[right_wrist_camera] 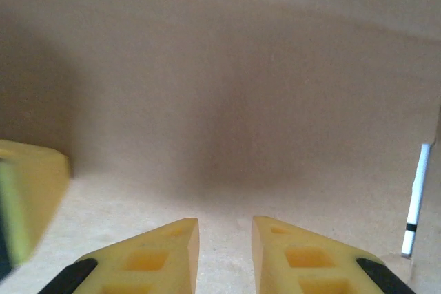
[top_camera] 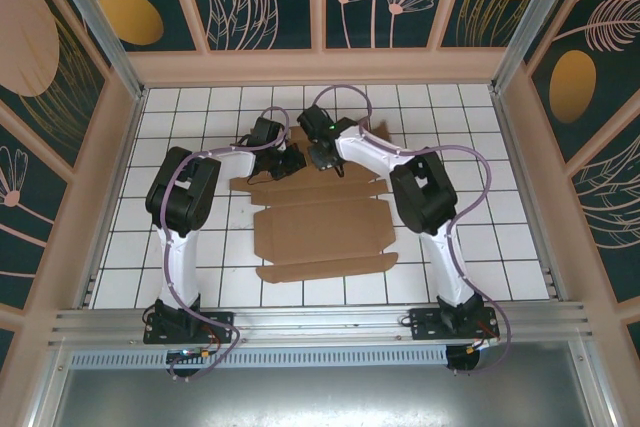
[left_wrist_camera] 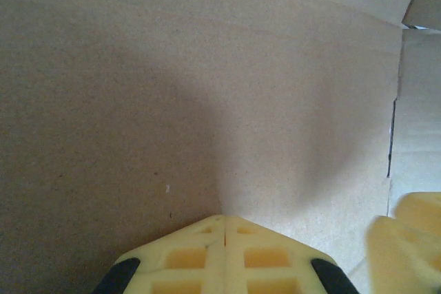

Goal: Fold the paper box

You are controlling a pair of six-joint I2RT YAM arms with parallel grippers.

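The paper box [top_camera: 320, 227] — a flat, die-cut sheet of plain brown corrugated cardboard — lies unfolded in the middle of the white gridded table [top_camera: 200, 127], between the two arms. Both grippers sit low over its far part, just beside each other. The left gripper [left_wrist_camera: 226, 219] has its yellow fingers pressed together on nothing; the right gripper [right_wrist_camera: 225, 224] has its fingers a little apart — nothing between them.

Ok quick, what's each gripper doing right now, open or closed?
Left gripper: closed, holding nothing, over the paper box.
Right gripper: slightly open, holding nothing.
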